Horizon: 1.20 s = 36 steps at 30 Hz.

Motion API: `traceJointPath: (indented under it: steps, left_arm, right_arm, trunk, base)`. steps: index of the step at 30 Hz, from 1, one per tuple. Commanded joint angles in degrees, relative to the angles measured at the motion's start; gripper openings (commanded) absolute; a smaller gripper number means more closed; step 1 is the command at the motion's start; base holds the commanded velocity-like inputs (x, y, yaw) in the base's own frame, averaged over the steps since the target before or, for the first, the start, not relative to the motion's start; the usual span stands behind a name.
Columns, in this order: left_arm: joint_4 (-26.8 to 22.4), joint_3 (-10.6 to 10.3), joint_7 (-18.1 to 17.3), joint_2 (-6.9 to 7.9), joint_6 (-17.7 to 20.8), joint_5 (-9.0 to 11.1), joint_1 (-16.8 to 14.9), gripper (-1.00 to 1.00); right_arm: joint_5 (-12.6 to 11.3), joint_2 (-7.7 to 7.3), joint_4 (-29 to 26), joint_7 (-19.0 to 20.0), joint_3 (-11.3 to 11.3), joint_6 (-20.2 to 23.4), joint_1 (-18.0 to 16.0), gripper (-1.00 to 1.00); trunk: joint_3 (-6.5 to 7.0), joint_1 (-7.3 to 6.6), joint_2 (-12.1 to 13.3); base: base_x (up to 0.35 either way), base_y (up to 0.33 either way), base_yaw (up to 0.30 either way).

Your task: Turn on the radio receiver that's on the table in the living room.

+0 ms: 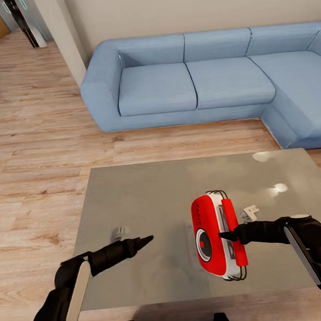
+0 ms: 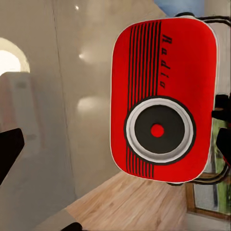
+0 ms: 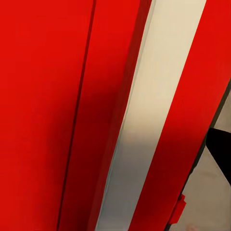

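Note:
The red radio receiver (image 1: 213, 233) is held above the grey glossy table (image 1: 149, 195), its dial face turned toward my left arm and its white back and red handle toward my right. My right gripper (image 1: 228, 235) holds the radio by its red handle. In the right wrist view the red and white casing (image 3: 72, 96) is very close, with one black finger (image 3: 220, 149) beside it. My left gripper (image 1: 145, 240) hovers over the table to the radio's left, apart from it. The left wrist view faces the radio (image 2: 159, 96), with its fingers (image 2: 9, 149) standing apart.
A blue sectional sofa (image 1: 197, 79) runs along the far side of the table and down the right. Light wood floor (image 1: 34, 166) lies to the left and between table and sofa. A white wall corner (image 1: 67, 37) stands at the back left.

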Motion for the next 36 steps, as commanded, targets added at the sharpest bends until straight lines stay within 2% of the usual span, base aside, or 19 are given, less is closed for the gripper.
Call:
traceJointPath:
  steps: [1, 4, 14, 16, 19, 21, 24, 26, 29, 36]
  left_arm:
    - [-0.1, 0.0, 0.0, -0.26, 0.6, 0.0, -0.2, 1.00]
    - [-0.4, 0.0, 0.0, -1.12, 2.5, 0.2, -1.4, 1.00]
    - [-0.5, 0.0, 0.1, -2.01, 3.0, 0.2, -1.8, 1.00]
    - [-0.5, -0.1, 0.2, -2.70, 3.0, 0.1, -1.8, 1.00]
    - [-0.3, -0.3, 1.0, -4.76, 3.4, -0.2, -2.3, 1.00]
    - [-0.2, -0.7, 2.1, -5.98, 3.7, -0.2, -2.7, 1.00]
    - [-0.1, -2.8, 3.9, -7.29, 4.1, -0.2, -3.3, 1.00]
    - [-0.1, -4.5, 4.6, -7.68, 4.2, -0.1, -3.4, 1.00]
    - [0.0, -5.9, 5.1, -7.94, 4.3, 0.0, -3.5, 1.00]
    - [0.0, -7.0, 5.4, -8.17, 4.5, 0.3, -3.6, 1.00]
  right_arm:
    - [-0.6, 0.00, 0.0, 0.0, 0.0, 0.2, 0.0, -1.00]
    - [-0.6, -0.03, 0.0, -0.1, 0.0, 0.2, 0.0, -1.00]
    - [-0.2, -0.09, 0.1, -0.8, 0.0, 0.2, 0.0, -1.00]
    - [-0.2, -0.06, 0.1, -1.2, 0.0, 0.2, 0.0, -1.00]
    - [-0.1, -0.01, 0.1, -2.2, 0.1, 0.2, 0.0, -1.00]
    - [-0.1, -0.05, 0.2, -2.4, 0.2, 0.2, 0.0, -1.00]
    - [-0.1, -0.07, 0.2, -2.6, 0.2, 0.2, 0.0, -1.00]
    - [-0.1, -0.08, 0.2, -2.6, 0.2, 0.2, 0.0, -1.00]
    - [-0.1, -0.08, 0.2, -2.6, 0.3, 0.2, 0.0, -1.00]
    - [-0.1, -0.06, 0.2, -2.6, 0.3, 0.2, 0.0, -1.00]
  trunk:
    - [0.00, 0.00, 0.0]
    - [0.00, 0.00, 0.0]
    - [0.00, 0.00, 0.0]
    - [0.00, 0.00, 0.0]
    - [0.00, 0.00, 0.0]
    - [0.00, 0.00, 0.0]
    - [0.00, 0.00, 0.0]
    - [0.00, 0.00, 0.0]
    - [0.00, 0.00, 0.0]
    - [0.00, 0.00, 0.0]
  base:
    - [0.000, 0.000, 0.000]
    - [0.000, 0.000, 0.000]
    - [0.000, 0.000, 0.000]
    - [0.000, 0.000, 0.000]
    - [0.000, 0.000, 0.000]
    - [0.000, 0.000, 0.000]
    - [0.000, 0.000, 0.000]
    - [0.000, 0.000, 0.000]
    - [0.000, 0.000, 0.000]
    - [0.000, 0.000, 0.000]
